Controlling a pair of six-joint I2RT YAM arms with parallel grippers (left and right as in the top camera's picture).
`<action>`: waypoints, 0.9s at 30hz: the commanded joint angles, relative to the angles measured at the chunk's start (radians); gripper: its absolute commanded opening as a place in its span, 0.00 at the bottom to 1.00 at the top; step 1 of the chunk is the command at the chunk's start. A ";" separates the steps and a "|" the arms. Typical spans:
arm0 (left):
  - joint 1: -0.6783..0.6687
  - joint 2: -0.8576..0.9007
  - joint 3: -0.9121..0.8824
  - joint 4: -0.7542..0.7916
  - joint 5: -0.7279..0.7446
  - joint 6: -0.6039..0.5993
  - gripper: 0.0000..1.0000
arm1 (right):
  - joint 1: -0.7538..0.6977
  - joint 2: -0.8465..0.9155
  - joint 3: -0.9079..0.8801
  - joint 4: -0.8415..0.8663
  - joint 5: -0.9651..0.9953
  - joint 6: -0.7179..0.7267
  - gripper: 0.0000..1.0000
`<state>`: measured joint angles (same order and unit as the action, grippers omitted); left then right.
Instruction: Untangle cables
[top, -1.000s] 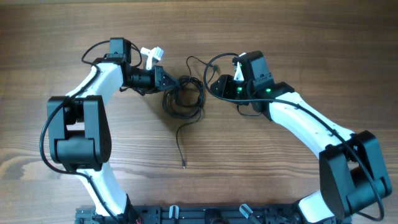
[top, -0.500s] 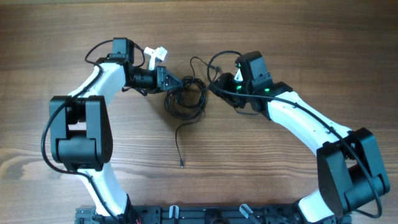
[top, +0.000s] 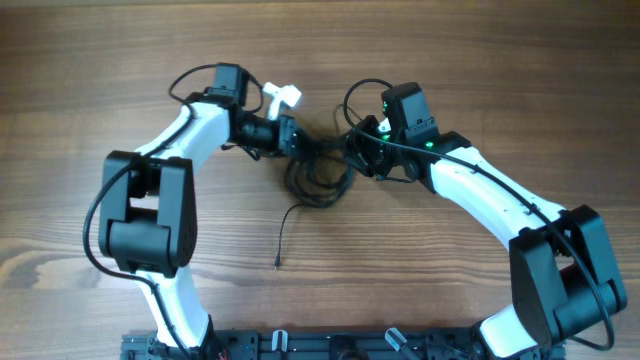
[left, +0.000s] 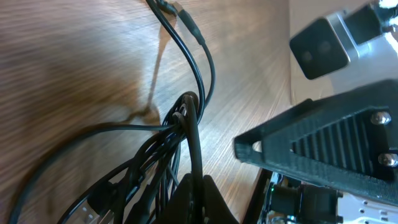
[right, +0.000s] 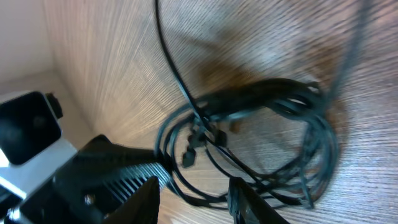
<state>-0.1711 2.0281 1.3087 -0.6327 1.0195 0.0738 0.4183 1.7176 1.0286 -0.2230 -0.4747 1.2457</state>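
The cables (top: 320, 186) are thin black cords in a tangled coil on the wooden table between my two grippers. One loose end (top: 277, 263) trails toward the front, and a loop (top: 352, 95) rises behind the coil. My left gripper (top: 297, 140) is at the coil's upper left. In the left wrist view it (left: 199, 194) is shut on one strand of the cables (left: 186, 118). My right gripper (top: 353, 150) is at the coil's upper right. In the right wrist view it (right: 196, 202) is open, and strands of the cables (right: 273, 99) run between its fingers.
The table (top: 480, 60) is bare wood all round. The grippers are close together, so the right one's ribbed finger (left: 329, 146) fills the left wrist view. The left gripper (right: 118, 165) shows in the right wrist view. A small plug (right: 189, 155) hangs inside the coil.
My left gripper has moved right, carrying the coil toward the right gripper. The loose end has slid left. The right gripper's jaws have narrowed.
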 joint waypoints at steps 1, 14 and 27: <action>-0.017 0.010 0.000 0.021 0.016 0.015 0.04 | 0.002 0.016 -0.007 -0.018 0.058 0.040 0.39; -0.013 0.010 0.000 0.023 0.016 0.016 0.04 | 0.001 0.022 -0.007 -0.042 0.172 0.041 0.38; -0.013 0.010 0.000 0.023 0.016 0.016 0.04 | 0.002 0.100 -0.007 -0.021 0.138 0.098 0.35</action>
<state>-0.1894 2.0285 1.3087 -0.6132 1.0191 0.0738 0.4183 1.7905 1.0286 -0.2642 -0.3313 1.2987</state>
